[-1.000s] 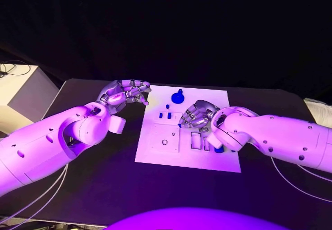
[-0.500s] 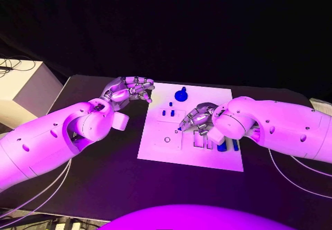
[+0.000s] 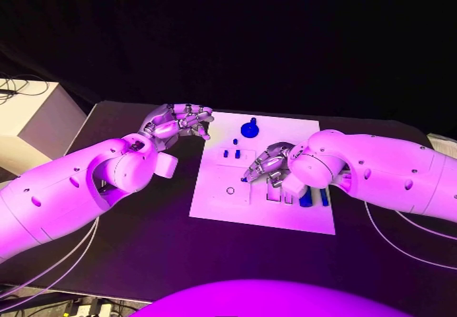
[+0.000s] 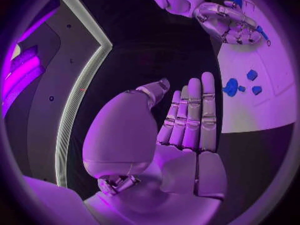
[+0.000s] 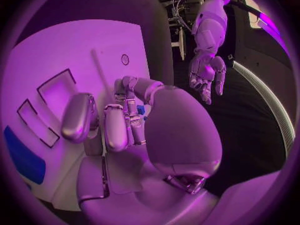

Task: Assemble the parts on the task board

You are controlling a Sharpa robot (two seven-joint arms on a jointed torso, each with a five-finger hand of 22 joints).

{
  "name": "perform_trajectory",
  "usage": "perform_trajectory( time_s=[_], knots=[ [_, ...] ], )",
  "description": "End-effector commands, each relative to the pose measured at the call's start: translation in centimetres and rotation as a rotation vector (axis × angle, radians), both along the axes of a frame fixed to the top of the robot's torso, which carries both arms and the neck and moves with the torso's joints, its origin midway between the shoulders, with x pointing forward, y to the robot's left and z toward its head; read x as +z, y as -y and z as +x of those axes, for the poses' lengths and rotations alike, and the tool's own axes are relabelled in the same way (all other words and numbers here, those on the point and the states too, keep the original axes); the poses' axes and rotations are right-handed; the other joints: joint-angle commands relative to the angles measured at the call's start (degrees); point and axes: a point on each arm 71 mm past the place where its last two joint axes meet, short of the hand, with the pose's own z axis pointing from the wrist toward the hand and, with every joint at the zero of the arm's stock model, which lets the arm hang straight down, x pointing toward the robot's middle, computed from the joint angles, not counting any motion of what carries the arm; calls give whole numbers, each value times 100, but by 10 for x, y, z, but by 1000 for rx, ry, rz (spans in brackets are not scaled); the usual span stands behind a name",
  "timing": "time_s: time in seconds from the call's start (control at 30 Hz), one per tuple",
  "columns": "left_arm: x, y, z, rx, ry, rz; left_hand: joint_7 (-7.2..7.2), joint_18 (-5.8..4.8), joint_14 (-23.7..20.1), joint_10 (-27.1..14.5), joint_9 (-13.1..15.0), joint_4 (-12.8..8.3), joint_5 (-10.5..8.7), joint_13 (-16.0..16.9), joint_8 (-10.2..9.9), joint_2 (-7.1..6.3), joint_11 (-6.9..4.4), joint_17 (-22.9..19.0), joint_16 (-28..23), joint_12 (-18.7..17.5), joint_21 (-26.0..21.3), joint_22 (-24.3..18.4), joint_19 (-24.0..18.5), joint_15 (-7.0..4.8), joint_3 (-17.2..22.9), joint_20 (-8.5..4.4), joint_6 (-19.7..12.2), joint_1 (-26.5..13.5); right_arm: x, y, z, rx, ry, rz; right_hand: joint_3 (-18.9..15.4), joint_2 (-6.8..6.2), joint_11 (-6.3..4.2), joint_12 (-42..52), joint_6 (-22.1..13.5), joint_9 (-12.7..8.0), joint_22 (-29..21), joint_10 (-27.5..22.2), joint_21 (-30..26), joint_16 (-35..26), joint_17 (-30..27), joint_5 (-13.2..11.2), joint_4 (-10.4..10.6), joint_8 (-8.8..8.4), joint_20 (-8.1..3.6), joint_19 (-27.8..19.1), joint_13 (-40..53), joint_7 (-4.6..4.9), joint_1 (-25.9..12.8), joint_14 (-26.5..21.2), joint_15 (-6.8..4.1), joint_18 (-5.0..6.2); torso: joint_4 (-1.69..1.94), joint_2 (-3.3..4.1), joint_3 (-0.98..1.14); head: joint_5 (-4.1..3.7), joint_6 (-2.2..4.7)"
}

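From the head camera, the white rectangular task board (image 3: 221,205) lies in the middle of the black table (image 3: 142,244). The silver left hand (image 3: 179,122) hovers at the board's far left corner, fingers curled loosely inward with nothing in them. A round blue part with a small stem (image 3: 249,129) sits near the board's far edge, and two small blue upright pieces (image 3: 232,154) stand just inside it toward the left edge. The silver right hand (image 3: 269,166) is over the board's middle, fingers bunched together around a small blue piece (image 3: 247,177) at their tips. Longer blue parts (image 3: 314,198) lie by the board's right edge, partly hidden by the right arm. In the left wrist view, the left hand (image 4: 187,120) shows straight fingers held side by side, holding nothing, with blue parts (image 4: 240,84) on the board beyond. In the right wrist view, the right hand (image 5: 119,120) pinches the small blue piece (image 5: 141,109) between its fingertips above the board's outlined recesses (image 5: 59,90).
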Motion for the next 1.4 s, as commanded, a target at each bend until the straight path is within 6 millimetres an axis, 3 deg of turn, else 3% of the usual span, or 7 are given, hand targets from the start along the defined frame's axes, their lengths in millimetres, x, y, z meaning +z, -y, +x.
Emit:
perform_trajectory(
  time_s=[0.03,0.5,1.2,1.4],
  knots=[
    [1,3,-1,-20,3,-10,53,77,-18,-45,-10,4,-5,-5,35,17,12,6,-24,28,-39,-10,29,32,-42,-10,-48,34,0,0,1,10,26,-39,21,44,-66,16,-27,7,-14,109,-39,-29,-15,-32,-19,23,-54,370,51,3,-1,140,-17,-1,3,1,7,-2,-6],
    [1,2,-1,-20,3,-9,53,77,-18,-45,-10,4,-5,-5,35,17,12,6,-24,28,-39,-10,29,32,-42,-10,-48,34,0,-1,4,0,83,-75,18,44,-64,13,-30,11,-12,109,-36,-29,-13,-40,-23,24,-54,369,52,6,-5,140,-17,-2,-3,3,16,-2,-29],
    [1,1,-1,-20,0,-6,56,76,-27,-60,-12,10,-5,-10,48,16,16,7,-34,38,-58,-25,32,35,-51,-9,-64,47,-4,-2,3,5,87,-89,15,51,-64,5,-35,24,-16,113,-46,-36,-25,-49,-38,29,-54,367,59,6,-15,138,-16,0,-5,-2,6,3,-66],
    [1,1,-1,-21,0,-5,56,76,-27,-60,-12,10,-5,-10,48,16,16,7,-34,38,-58,-25,32,35,-51,-9,-64,47,-4,-3,2,12,87,-88,15,51,-64,5,-35,24,-16,113,-46,-36,-25,-49,-38,29,-54,367,59,6,-15,138,-16,0,-1,-1,12,2,-65]
  ],
)
